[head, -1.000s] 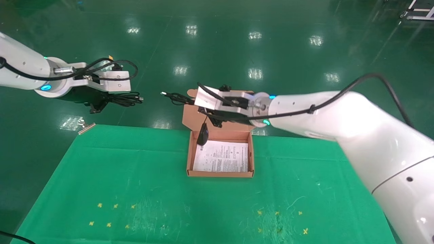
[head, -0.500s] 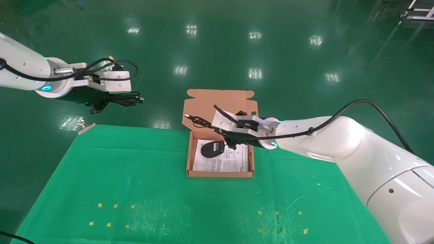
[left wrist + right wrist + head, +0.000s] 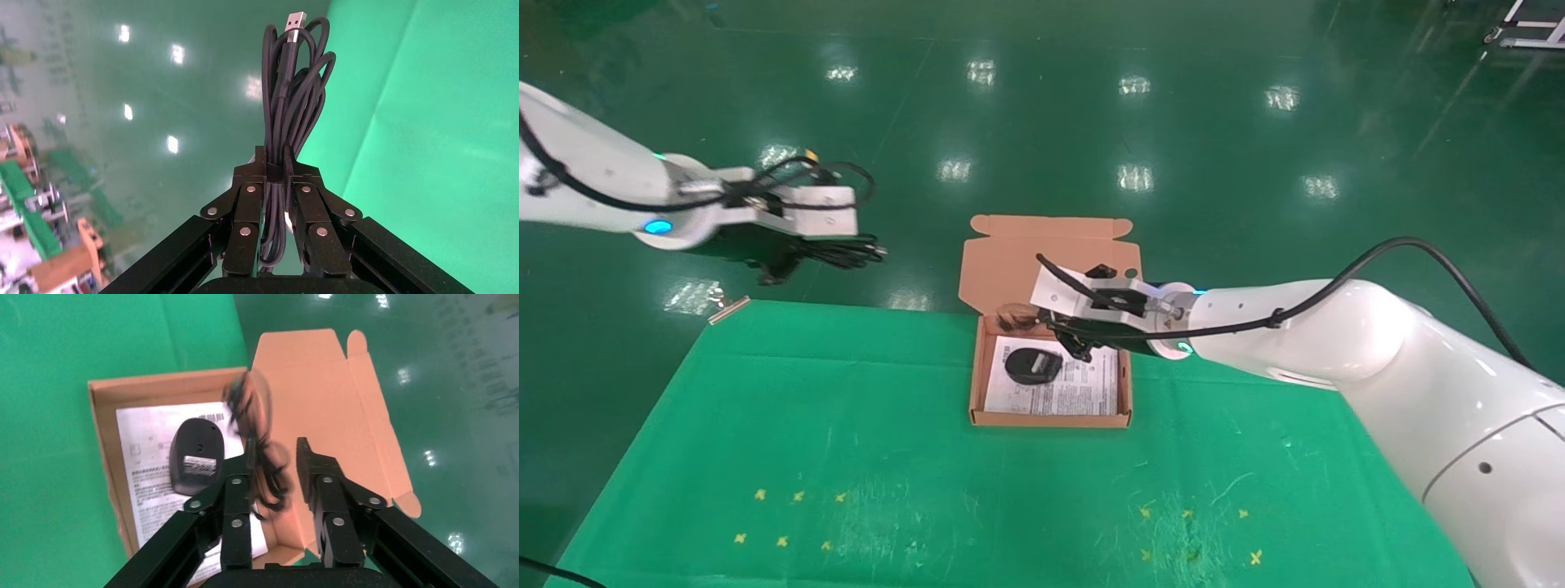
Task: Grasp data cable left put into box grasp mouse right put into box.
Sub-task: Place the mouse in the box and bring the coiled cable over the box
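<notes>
The orange-tan box [image 3: 1050,419] stands open at the table's far middle, lid [image 3: 1009,261] leaning back. The black mouse [image 3: 1034,365] lies underside up on a printed sheet inside it, also in the right wrist view [image 3: 194,454]. My right gripper [image 3: 1068,336] hovers open just above the box's far part [image 3: 273,447]. The mouse's own cord [image 3: 257,441] is a blur between the fingers, dropping by the lid [image 3: 1013,314]. My left gripper [image 3: 801,253] is in the air past the table's far left edge, shut on the data cable [image 3: 287,104], whose silvery plug [image 3: 295,19] points away.
A printed sheet [image 3: 1083,384] covers the box floor. The green cloth table [image 3: 846,457] carries yellow cross marks near its front. A small tan strip [image 3: 727,309] lies at its far left corner. Shiny green floor lies beyond.
My right gripper came down above the box, opened and let go of the mouse, which now lies flat; its cord is falling. My left arm moved a little right with the cable.
</notes>
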You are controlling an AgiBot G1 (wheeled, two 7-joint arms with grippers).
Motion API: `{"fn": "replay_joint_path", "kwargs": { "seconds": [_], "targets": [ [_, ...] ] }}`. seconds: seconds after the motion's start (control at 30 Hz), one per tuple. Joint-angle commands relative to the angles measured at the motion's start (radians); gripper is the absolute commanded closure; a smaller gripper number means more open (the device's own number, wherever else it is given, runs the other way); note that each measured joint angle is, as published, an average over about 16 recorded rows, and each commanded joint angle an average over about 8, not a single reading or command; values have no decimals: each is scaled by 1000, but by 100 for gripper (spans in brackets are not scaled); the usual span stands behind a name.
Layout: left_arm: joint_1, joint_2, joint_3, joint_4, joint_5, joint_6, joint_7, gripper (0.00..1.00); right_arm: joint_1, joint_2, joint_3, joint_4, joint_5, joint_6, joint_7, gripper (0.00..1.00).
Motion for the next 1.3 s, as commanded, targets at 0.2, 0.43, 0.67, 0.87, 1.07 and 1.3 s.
{"fn": "replay_joint_path", "kwargs": {
  "seconds": [0.2, 0.43, 0.67, 0.87, 1.07, 1.3],
  "targets": [
    [57, 61, 2, 16, -39, -67, 37, 100, 5, 77, -5, 87, -18, -12, 42, 0],
    [133, 160, 4, 85, -66, -205, 95, 100, 14, 225, -10, 260, -76, -20, 135, 0],
    [203, 257, 23, 186, -103, -344, 189, 100, 15, 379, -16, 490, -168, -44, 293, 0],
    [239, 279, 74, 207, -172, -427, 245, 100, 17, 482, -15, 672, -264, -83, 445, 0],
    [248, 285, 151, 202, -237, -489, 251, 100, 37, 531, -12, 757, -316, -131, 527, 0],
    [251, 289, 209, 206, -280, -531, 246, 13, 53, 542, -13, 771, -310, -156, 511, 0]
  ]
}}
